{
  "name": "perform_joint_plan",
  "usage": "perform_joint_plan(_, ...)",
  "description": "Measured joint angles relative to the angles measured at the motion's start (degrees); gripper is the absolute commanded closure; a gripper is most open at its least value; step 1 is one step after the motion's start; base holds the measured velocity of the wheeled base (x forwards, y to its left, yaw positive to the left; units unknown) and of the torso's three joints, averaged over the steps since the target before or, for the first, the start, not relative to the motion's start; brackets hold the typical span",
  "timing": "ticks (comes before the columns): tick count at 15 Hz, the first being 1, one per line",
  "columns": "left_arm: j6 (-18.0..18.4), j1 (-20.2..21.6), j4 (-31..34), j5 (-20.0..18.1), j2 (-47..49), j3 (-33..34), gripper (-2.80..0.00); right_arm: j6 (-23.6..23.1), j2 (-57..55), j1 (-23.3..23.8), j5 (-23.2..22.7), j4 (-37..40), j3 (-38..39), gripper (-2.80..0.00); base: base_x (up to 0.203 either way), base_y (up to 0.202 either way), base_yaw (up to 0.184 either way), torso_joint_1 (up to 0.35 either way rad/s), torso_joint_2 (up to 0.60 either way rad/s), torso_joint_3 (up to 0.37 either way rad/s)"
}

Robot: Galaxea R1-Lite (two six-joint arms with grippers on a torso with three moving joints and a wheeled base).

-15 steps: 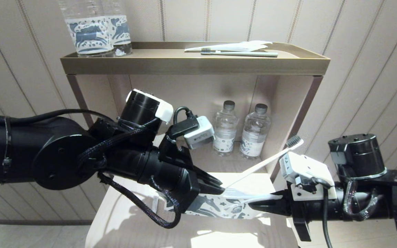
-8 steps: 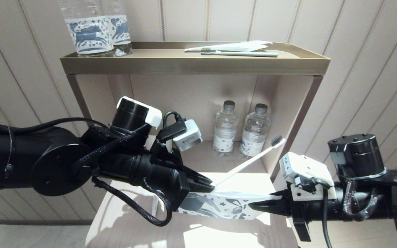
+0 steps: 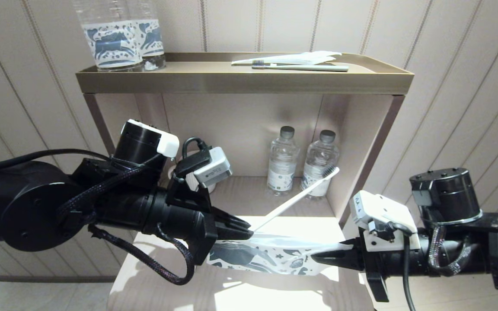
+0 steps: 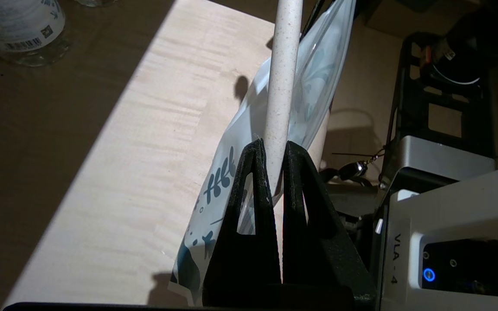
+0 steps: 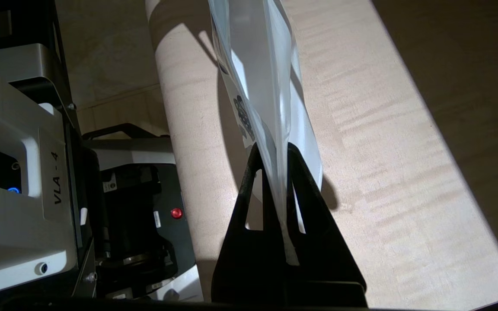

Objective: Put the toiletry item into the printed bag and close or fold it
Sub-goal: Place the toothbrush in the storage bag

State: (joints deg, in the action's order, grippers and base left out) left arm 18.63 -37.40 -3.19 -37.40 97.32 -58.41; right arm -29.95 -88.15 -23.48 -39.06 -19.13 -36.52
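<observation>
The white toothbrush slants up to the right, its black bristle head in front of the lower shelf bottles. My left gripper is shut on its handle end. In the left wrist view the handle runs out from between the fingertips of the left gripper, with the printed pouch right beside it. The pouch hangs from my right gripper alone above the table. My right gripper is shut on its right end; in the right wrist view the right gripper pinches the pouch film.
Behind stands a shelf unit with a brown tray top carrying two horse-label bottles and a grey-green toothbrush with a white wrapper. Two small bottles stand in the lower shelf. A light wooden table lies below.
My left arm has drawn back to the left and slightly down, taking the toothbrush with it. The brush head has shifted leftward. The pouch now is less covered by the left gripper; the right gripper has stayed put.
</observation>
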Motion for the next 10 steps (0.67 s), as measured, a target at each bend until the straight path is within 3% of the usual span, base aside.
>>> perform_joint_plan(4, 0.24, 0.04, -0.02, -1.52, -1.48, 1.94, 0.00, 0.07, -0.08, 0.24, 0.00, 0.01, -0.18, 0.00, 0.000, 0.000, 0.000, 0.000, 0.00, 0.000)
perform_joint_plan(10, 3.75, -0.22, -0.15, -1.87, -1.13, 2.78, 0.00, 0.79, 0.15, -0.79, 0.00, -0.88, -0.05, 0.00, 0.000, 0.000, 0.000, 0.000, 0.00, 0.000)
